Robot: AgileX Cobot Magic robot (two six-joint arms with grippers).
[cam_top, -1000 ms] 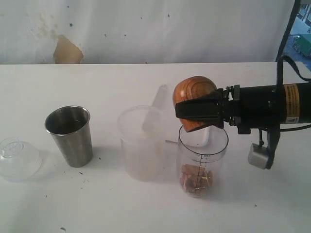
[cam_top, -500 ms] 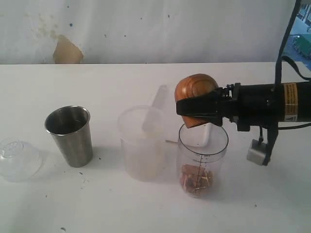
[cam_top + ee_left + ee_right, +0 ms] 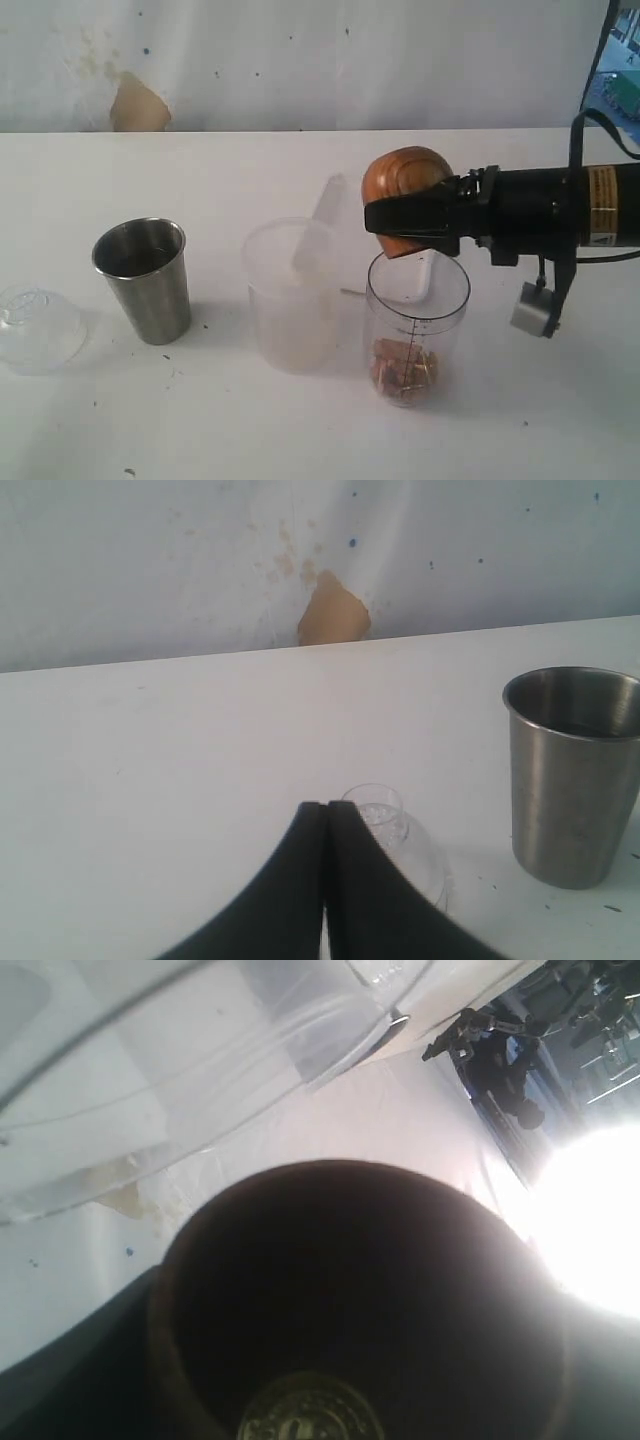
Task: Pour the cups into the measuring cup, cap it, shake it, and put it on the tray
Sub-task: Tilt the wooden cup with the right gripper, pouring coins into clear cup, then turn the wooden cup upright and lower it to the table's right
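My right gripper [image 3: 412, 222] grips the brown wooden cup [image 3: 404, 188], held tipped over with its mouth down above the rim of the clear measuring cup [image 3: 417, 300]. Brownish pieces [image 3: 404, 366] lie in the measuring cup's bottom. In the right wrist view the wooden cup [image 3: 360, 1300] is a dark round shape that fills the lower middle of the frame. The frosted cup [image 3: 288, 298] stands left of the measuring cup, the steel tumbler [image 3: 144, 278] further left. The white tray [image 3: 348, 268] shows only partly behind them. My left gripper [image 3: 325, 806] is shut and empty, near the tumbler [image 3: 573, 772].
A clear domed lid [image 3: 36, 326] lies at the far left of the table, just beyond my left gripper's tips in the left wrist view [image 3: 402, 832]. A white wall with a brown patch [image 3: 138, 105] closes off the table's far edge.
The right gripper has risen slightly and shifted a little right with the wooden cup, tipping it further. Everything on the table is as before.
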